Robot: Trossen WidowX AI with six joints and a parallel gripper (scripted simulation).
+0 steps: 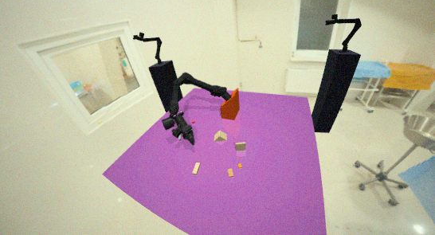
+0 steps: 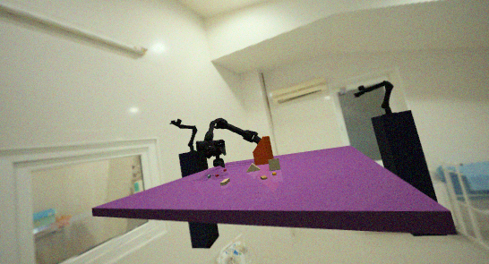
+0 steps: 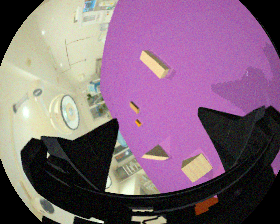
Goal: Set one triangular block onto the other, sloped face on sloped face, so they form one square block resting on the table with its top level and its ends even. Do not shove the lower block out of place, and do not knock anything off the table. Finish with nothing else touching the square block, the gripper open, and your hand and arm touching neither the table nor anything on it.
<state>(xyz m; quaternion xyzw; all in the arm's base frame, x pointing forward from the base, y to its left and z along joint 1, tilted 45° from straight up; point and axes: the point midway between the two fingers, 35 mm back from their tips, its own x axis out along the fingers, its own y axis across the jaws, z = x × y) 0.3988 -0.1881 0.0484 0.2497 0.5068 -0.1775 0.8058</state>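
One triangular block (image 1: pixel 220 137) (image 2: pixel 253 168) (image 3: pixel 196 168) lies on the purple table (image 1: pixel 279 181) (image 2: pixel 313 190) (image 3: pixel 191 30) with its ridge up, like a roof. The other triangular block (image 1: pixel 240 146) (image 2: pixel 274 165) (image 3: pixel 157 152) stands apart from it, to its right in the top view; it shows a shaded, nearly square face there. Which way its slope faces is hard to tell. My gripper (image 1: pixel 193 142) (image 2: pixel 218 163) (image 3: pixel 159 117) is open and empty. It hangs above the table, left of both blocks in the top view, touching neither.
A long pale block (image 1: pixel 196 168) (image 2: pixel 225 182) (image 3: pixel 154 64), a small tan block (image 1: pixel 230 173) (image 2: pixel 263 177) (image 3: pixel 134 107) and a smaller orange block (image 1: pixel 240 165) (image 2: pixel 274 174) (image 3: pixel 138 123) lie nearby. Small red bits (image 1: pixel 193 122) lie near my arm. An orange panel (image 1: pixel 230 109) (image 2: pixel 263 151) stands behind the triangular blocks.
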